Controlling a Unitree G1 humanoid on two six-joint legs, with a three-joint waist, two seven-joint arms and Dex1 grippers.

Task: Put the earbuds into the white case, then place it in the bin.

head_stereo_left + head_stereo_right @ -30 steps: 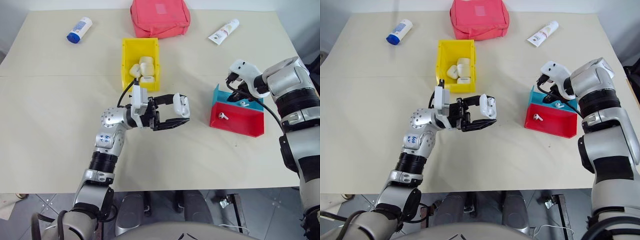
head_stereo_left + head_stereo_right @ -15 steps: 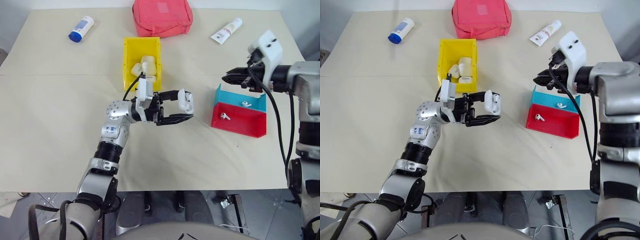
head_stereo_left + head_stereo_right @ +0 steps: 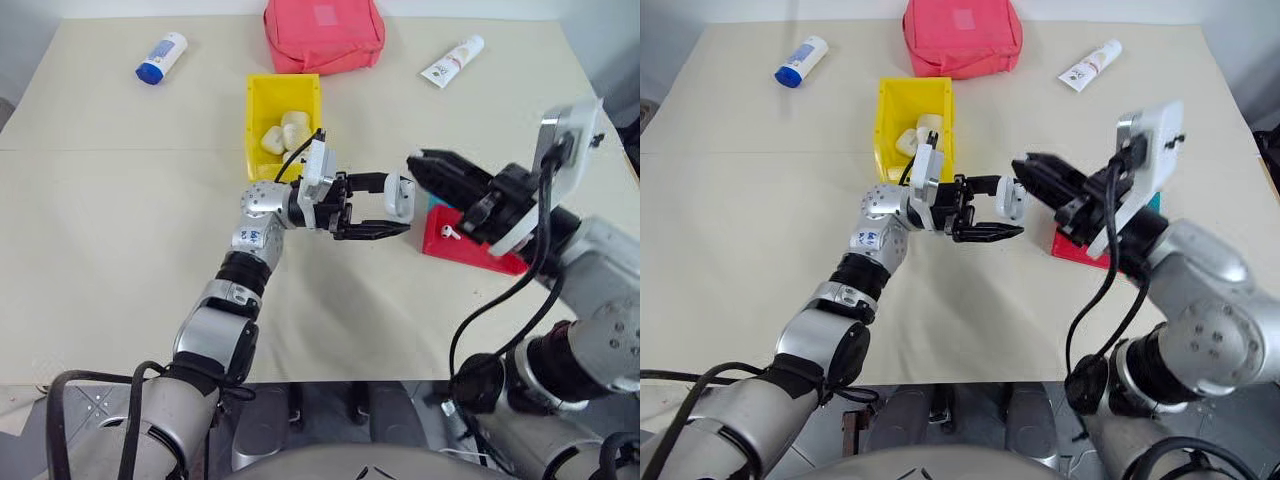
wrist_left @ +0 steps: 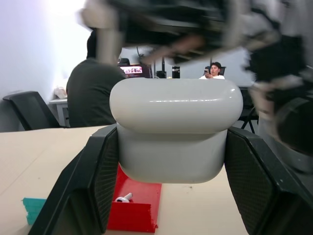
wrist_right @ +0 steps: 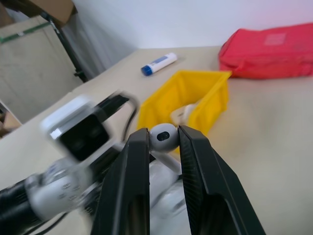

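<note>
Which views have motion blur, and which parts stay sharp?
Left wrist view: the white case is sharp, the right end effector above it smeared. Right wrist view: the earbud is sharp, the left end effector blurred. Eye views: sharp overall.

The right arm covers most of the joined red and teal plastic trays (image 3: 446, 243); just a red corner with one tiny white earbud (image 3: 447, 231) shows. The teal half's contents are hidden.

Left wrist view: the right gripper (image 4: 195, 34) is a motion-blurred smear above the glossy white rounded case (image 4: 175, 129); its fingers are not distinguishable there.

Right wrist view: the left arm is blurred. The white earbud (image 5: 163, 137) between the black fingers (image 5: 134, 166) shows its bulb; its stem is partly hidden.

The pink-red fabric pouch (image 3: 322, 30) is cut off at the far edge.

The small white cases in the yellow plastic bin (image 3: 262, 100) are partly hidden by the left wrist; count uncertain.
</note>
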